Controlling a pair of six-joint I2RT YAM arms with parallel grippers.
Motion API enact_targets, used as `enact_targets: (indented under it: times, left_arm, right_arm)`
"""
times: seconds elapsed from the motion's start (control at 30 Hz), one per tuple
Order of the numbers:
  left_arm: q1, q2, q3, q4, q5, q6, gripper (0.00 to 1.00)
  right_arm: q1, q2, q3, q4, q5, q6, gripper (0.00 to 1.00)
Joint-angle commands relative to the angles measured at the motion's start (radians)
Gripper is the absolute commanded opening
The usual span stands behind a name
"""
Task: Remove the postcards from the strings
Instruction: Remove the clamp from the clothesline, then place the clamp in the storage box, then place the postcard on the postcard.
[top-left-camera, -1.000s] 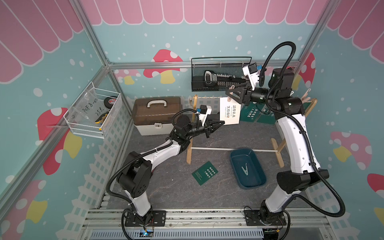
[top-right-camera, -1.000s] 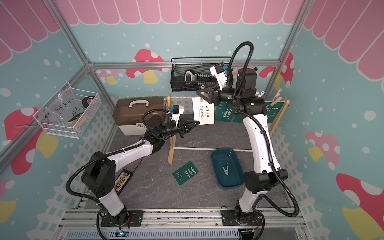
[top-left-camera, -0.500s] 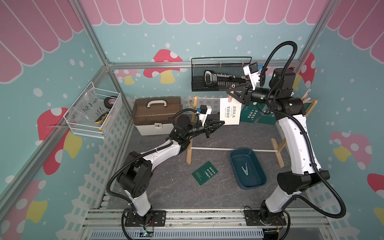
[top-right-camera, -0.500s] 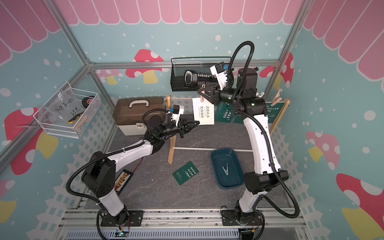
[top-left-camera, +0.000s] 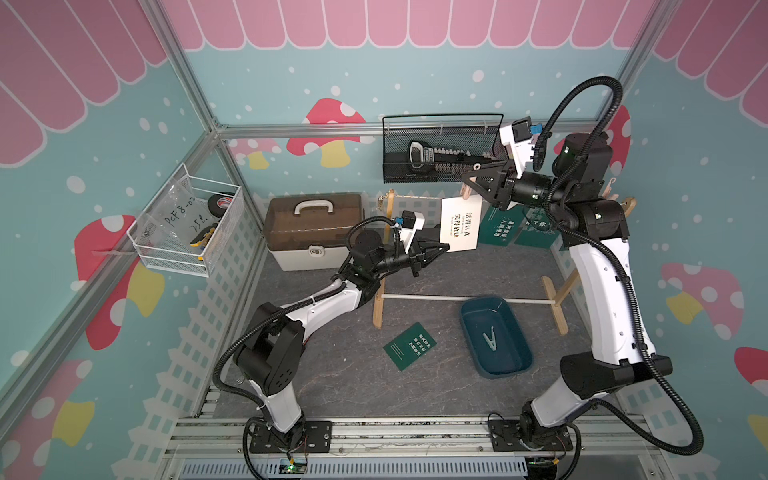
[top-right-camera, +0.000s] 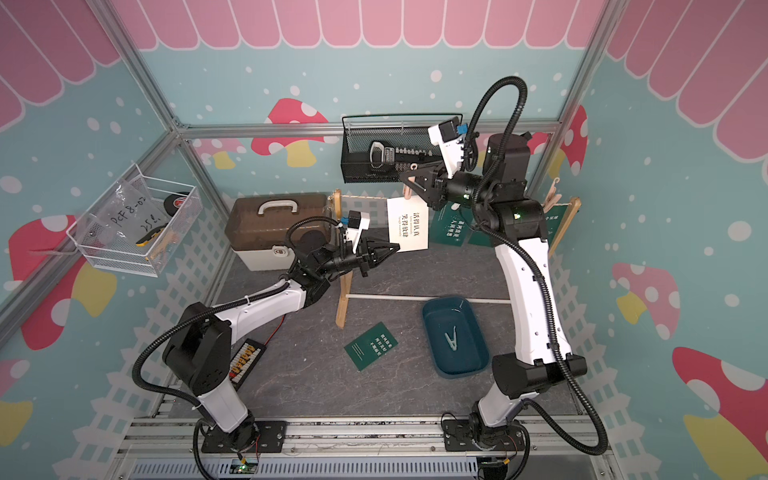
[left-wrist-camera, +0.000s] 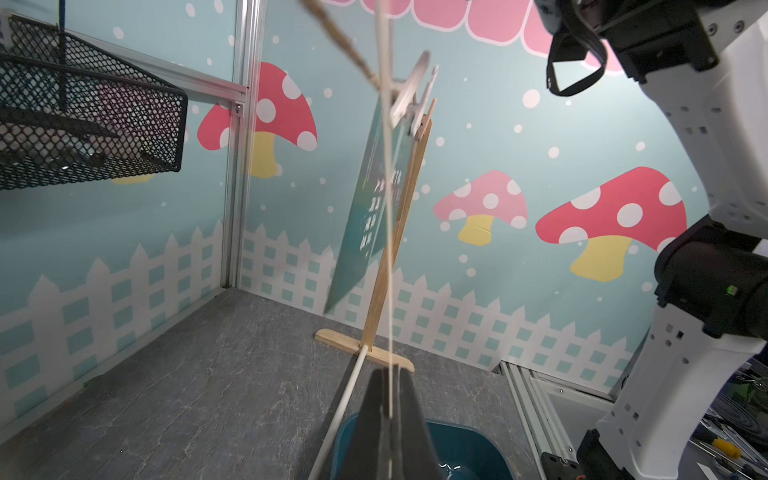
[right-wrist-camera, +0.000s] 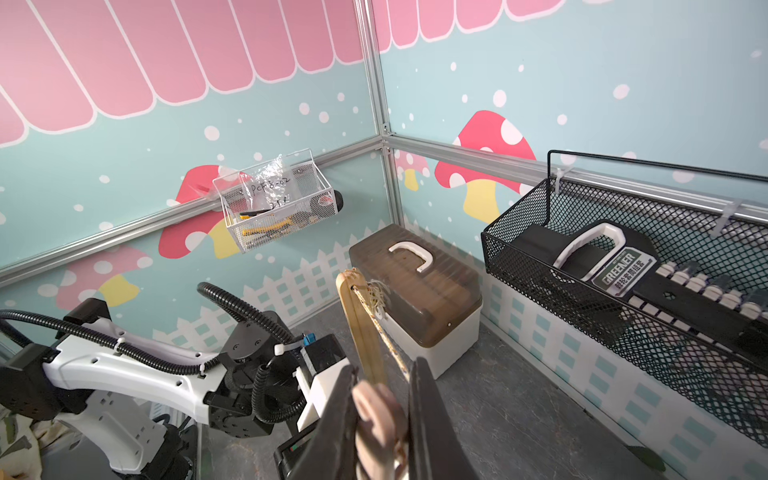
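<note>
On your desk (top-left-camera: 345, 374), the blue tray (top-left-camera: 503, 361) sits well below both tools, with one green postcard (top-left-camera: 409, 345) flat beside it. Your left tool (top-left-camera: 444, 249) is clamped on the lower edge of the white postcard (top-left-camera: 461, 224), which hangs below the string (top-left-camera: 424, 198). Other green postcards (top-left-camera: 496, 227) hang just beneath your right tool (top-left-camera: 471, 185). That tool is squeezed onto the pink clothespin (right-wrist-camera: 374, 415) near the middle of the white postcard's top edge, on the string. In the right wrist view the clothespin fills the gap between its fingers (right-wrist-camera: 432, 415).
</note>
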Motion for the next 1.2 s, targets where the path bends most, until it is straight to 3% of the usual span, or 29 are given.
enact_targets:
  times: [0.0, 0.17, 0.33, 0.53, 0.7, 0.97, 1.17]
  left_arm:
    - [0.005, -0.013, -0.037, -0.053, 0.001, 0.033, 0.00]
    - [0.006, -0.033, -0.073, -0.114, 0.016, 0.043, 0.00]
    - [0.002, -0.102, -0.112, -0.348, -0.013, 0.121, 0.00]
    - [0.002, -0.224, -0.243, -0.458, -0.078, 0.093, 0.00]
    - [-0.005, -0.302, -0.340, -0.507, -0.100, 0.057, 0.00]
    - [-0.015, -0.375, -0.429, -0.607, -0.145, 0.066, 0.00]
    - [-0.015, -0.404, -0.494, -0.537, -0.140, 0.016, 0.00]
  right_arm:
    - [0.003, -0.047, -0.009, 0.044, 0.022, 0.019, 0.07]
    - [0.004, -0.109, -0.045, 0.063, 0.042, 0.036, 0.07]
    - [0.005, -0.239, -0.166, 0.066, -0.007, 0.064, 0.07]
    - [0.005, -0.478, -0.438, 0.070, -0.010, 0.082, 0.08]
    - [0.004, -0.635, -0.661, -0.014, 0.071, 0.061, 0.08]
    - [0.003, -0.763, -1.051, -0.046, 0.139, 0.087, 0.05]
    - [0.004, -0.809, -1.313, -0.008, 0.255, 0.106, 0.05]
